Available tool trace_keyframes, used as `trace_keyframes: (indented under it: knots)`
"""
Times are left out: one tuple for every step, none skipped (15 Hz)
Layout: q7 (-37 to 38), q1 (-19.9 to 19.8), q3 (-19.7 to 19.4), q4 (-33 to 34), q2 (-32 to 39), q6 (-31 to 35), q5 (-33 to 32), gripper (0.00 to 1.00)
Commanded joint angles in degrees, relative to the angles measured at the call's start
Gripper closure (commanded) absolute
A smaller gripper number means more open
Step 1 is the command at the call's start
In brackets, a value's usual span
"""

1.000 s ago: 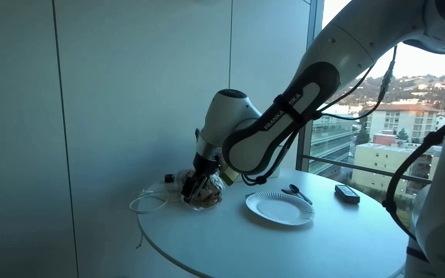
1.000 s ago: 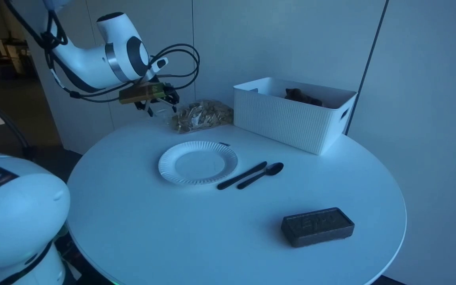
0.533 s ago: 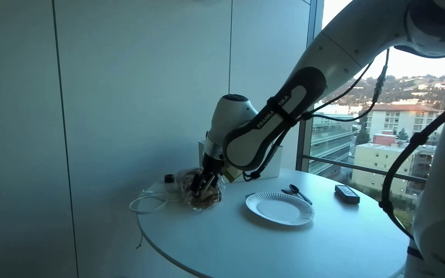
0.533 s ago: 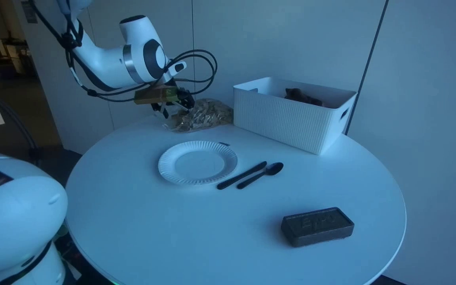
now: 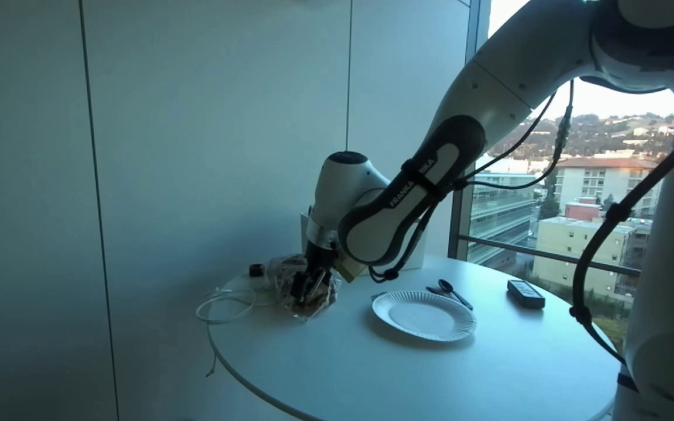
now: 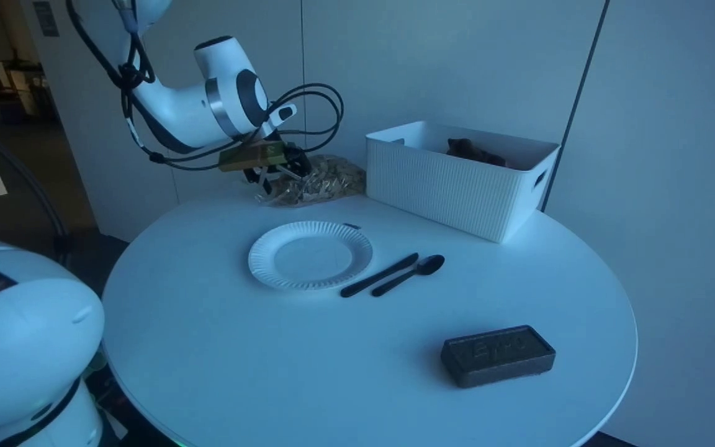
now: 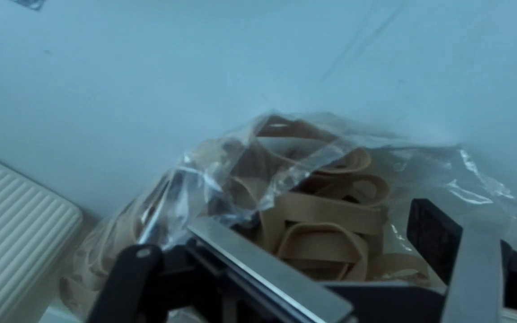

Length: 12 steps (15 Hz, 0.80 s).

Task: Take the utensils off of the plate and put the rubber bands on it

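- We see a round white table [image 6: 239,366].
- On it lies a round white paper plate [image 6: 311,257] with a fluted rim.
- Near the plate we find a slim black knife [image 6: 380,275] and, beside it, a black spoon [image 6: 416,271].
- Well apart from these rests a dark rectangular block [image 6: 498,356] with lettering.
- A ribbed white plastic box [image 6: 438,189] stands just beside a clear plastic bag [image 6: 332,180] of tan rubber bands [image 7: 326,210].
- At the table's edge we notice a looped white cord [image 5: 227,321].
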Motion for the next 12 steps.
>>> trace_keyframes:
  knots:
    - [6.86, -1.43, -0.13, 1.45, -0.32, -1.43, -9.12, 0.00]
    - [7.43, -1.62, -0.20, 1.42, 0.01, -1.51, -9.84, 0.00]
    - [7.64, -1.79, -0.27, 1.36, 0.26, -1.54, -9.99, 0.00]
    - [6.57, -1.71, -0.28, 1.08, 0.73, -1.36, -8.61, 0.25]
    - [6.17, -1.74, -0.26, 0.96, 0.98, -1.27, -8.00, 0.26]
    - [5.59, -1.62, -0.21, 0.72, 1.19, -1.11, -7.27, 0.34]
    - [5.45, -1.55, -0.16, 0.62, 1.44, -1.01, -6.92, 0.42]
    - [5.27, -1.47, -0.07, 0.47, 1.64, -1.10, -6.67, 0.49]
    - [5.06, -1.38, 0.02, 0.32, 1.78, -1.25, -6.39, 0.58]
    - [4.49, -1.18, 0.22, 0.01, 1.71, -1.44, -5.65, 0.65]
    - [3.52, -0.90, 0.51, -0.38, 1.42, -1.65, -4.49, 0.73]
    - [0.27, -0.69, 0.61, -0.24, 0.35, -2.80, -1.30, 0.80]
